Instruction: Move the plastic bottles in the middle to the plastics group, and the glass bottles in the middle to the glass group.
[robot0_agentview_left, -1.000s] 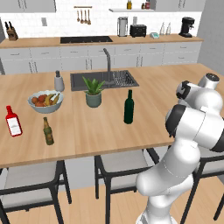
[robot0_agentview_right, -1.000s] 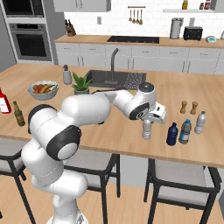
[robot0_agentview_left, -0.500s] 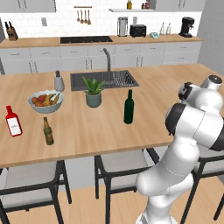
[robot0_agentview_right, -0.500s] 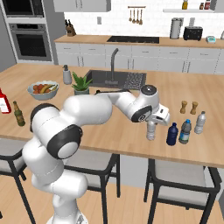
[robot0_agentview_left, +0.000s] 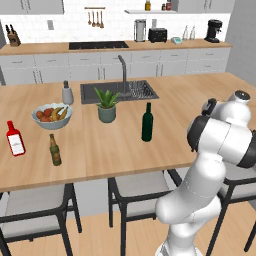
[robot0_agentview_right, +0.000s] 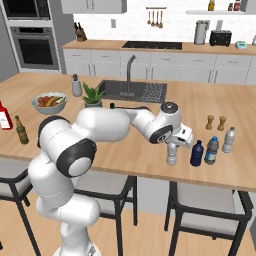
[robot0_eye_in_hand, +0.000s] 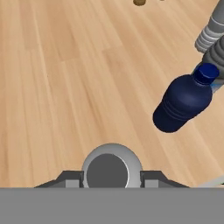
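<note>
We see the gripper (robot0_agentview_right: 173, 145) closed on the clear greyish bottle (robot0_agentview_right: 172, 154) near the counter's (robot0_agentview_right: 125, 150) front edge — its body plainly visible beneath the hand. The squat dark blue bottle (robot0_eye_in_hand: 183, 98) stands just beside it — the green glass bottle (robot0_agentview_left: 147, 123) stands mid-counter.

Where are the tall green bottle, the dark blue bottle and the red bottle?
Tall dark green glass bottle (robot0_agentview_left: 147, 125): left base view, on its body.
Squat dark blue plastic bottle (robot0_eye_in_hand: 181, 104): hand view, on its ribbed side.
Red flask-shaped bottle with white label (robot0_agentview_left: 15, 141): left base view, on its label.
</note>
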